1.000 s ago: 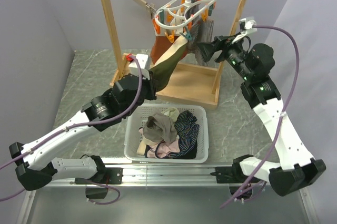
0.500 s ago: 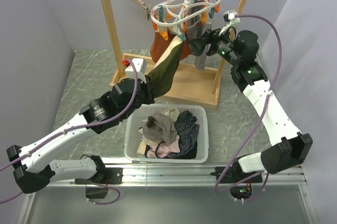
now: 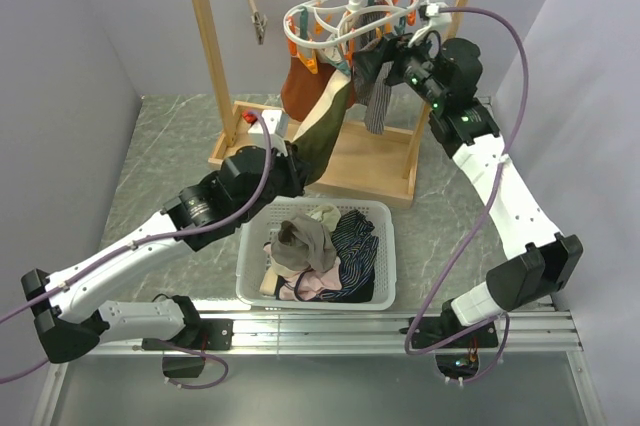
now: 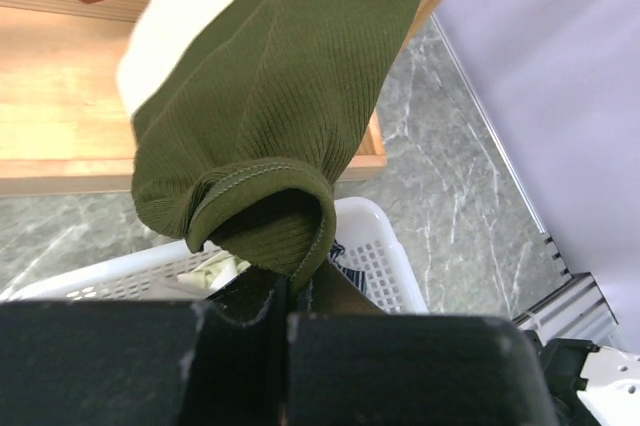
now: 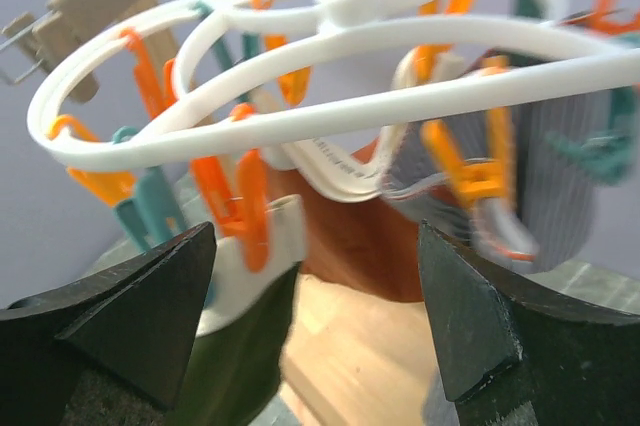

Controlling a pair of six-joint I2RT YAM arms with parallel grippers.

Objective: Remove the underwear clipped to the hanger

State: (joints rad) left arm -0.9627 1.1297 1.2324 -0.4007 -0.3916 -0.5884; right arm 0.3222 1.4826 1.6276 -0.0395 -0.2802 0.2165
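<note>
The white hanger (image 3: pixel 335 24) hangs by its hook from the wooden rail, with orange and teal pegs; it fills the right wrist view (image 5: pixel 330 116). A dark olive green brief (image 3: pixel 322 131) is still pegged by an orange peg (image 5: pixel 245 201) and stretched down to my left gripper (image 3: pixel 290 168), which is shut on its lower hem (image 4: pixel 262 208). A rust-orange brief (image 3: pixel 298 86) and a grey pin-striped brief (image 3: pixel 378 98) hang beside it. My right gripper (image 3: pixel 372 58) is open right at the hanger, its fingers (image 5: pixel 135 311) below the ring on either side of the pegged cloth.
A wooden rack (image 3: pixel 205 46) with a wooden base tray (image 3: pixel 360 161) holds the hanger. A white basket (image 3: pixel 385 246) with several removed garments, among them a taupe-grey brief (image 3: pixel 305 238) and a navy striped piece (image 3: pixel 355 241), stands near the arms. A wooden clip hanger (image 3: pixel 250 1) dangles at the rail's left.
My right gripper has moved a little left and toward the rack, to the hanger's ring. The hanger has swung upward a little. My left gripper keeps the olive brief taut, shifted slightly.
</note>
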